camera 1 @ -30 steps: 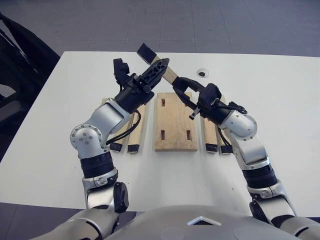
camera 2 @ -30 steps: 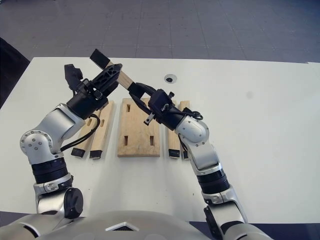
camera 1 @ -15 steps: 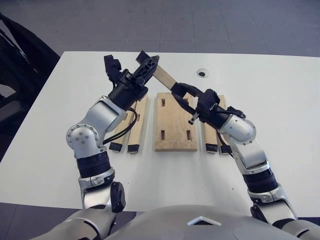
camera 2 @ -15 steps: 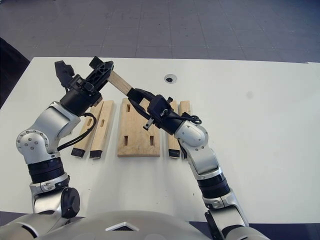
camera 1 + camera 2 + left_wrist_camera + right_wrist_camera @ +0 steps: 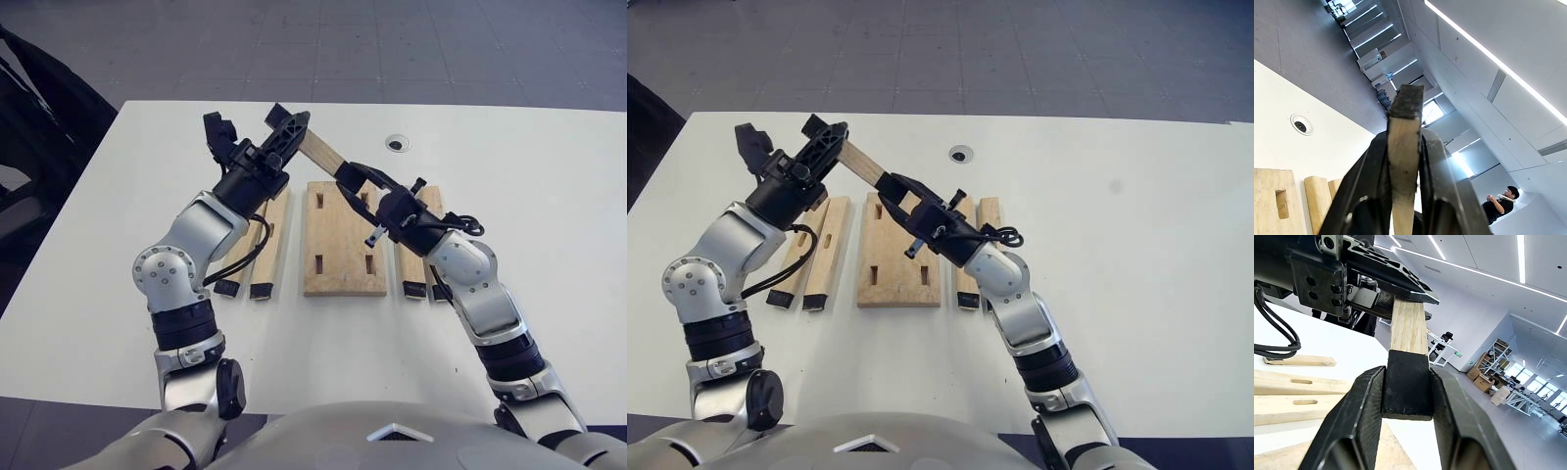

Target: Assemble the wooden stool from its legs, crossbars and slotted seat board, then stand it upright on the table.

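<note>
Left eye view: above the seat board [image 5: 338, 262], left gripper [image 5: 291, 123] and right gripper [image 5: 349, 177] clench their fingers on opposite capped ends of a crossbar [image 5: 320, 152], likely stiff and light.

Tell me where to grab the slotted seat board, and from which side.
Probably the near short end of the seat board, coming from the robot's side: it lies flat, legs flank both long edges, and that end is unobstructed.

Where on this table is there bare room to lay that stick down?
The wide stretch of table right of the right legs, and the near strip before the seat board. Crowded: the middle, from left legs to right legs.
</note>
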`<state>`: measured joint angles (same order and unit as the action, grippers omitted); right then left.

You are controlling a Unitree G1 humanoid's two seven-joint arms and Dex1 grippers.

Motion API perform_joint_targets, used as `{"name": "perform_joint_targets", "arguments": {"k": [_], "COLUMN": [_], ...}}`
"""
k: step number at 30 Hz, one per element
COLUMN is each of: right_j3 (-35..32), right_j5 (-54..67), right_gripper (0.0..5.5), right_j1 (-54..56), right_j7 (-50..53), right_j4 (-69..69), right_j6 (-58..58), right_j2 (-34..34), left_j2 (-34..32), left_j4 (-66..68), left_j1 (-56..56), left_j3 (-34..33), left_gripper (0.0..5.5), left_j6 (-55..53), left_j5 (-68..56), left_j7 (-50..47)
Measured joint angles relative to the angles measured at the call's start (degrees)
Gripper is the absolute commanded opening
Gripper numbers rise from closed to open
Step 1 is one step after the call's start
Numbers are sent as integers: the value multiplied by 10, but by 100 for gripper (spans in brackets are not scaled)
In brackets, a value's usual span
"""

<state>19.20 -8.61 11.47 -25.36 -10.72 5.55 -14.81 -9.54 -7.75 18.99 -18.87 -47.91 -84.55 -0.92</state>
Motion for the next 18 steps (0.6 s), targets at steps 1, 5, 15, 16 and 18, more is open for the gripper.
{"name": "perform_joint_targets", "arguments": {"k": [1,5,15,16,18], "right_j3": [-1,-1,-56,-56,-56], "right_j5": [-3,-2,-37,-37,-38], "right_gripper": [221,279,279,279,279], "right_j1": [-9,-17,-40,-42,-42], "right_j7": [0,-1,56,57,59], "right_j4": [6,13,37,37,37], "right_j6": [-9,-29,-146,-150,-156], "right_j2": [-9,-10,-20,-19,-16], "left_j2": [-2,-20,-167,-166,-161], "left_j4": [7,21,-117,-122,-126], "left_j1": [2,16,-131,-151,-176], "left_j3": [-15,-22,30,46,66], "left_gripper": [44,44,44,44,44], "left_j6": [18,33,116,120,132], "left_j5": [5,22,379,405,452], "left_j7": [-2,3,0,1,2]}}
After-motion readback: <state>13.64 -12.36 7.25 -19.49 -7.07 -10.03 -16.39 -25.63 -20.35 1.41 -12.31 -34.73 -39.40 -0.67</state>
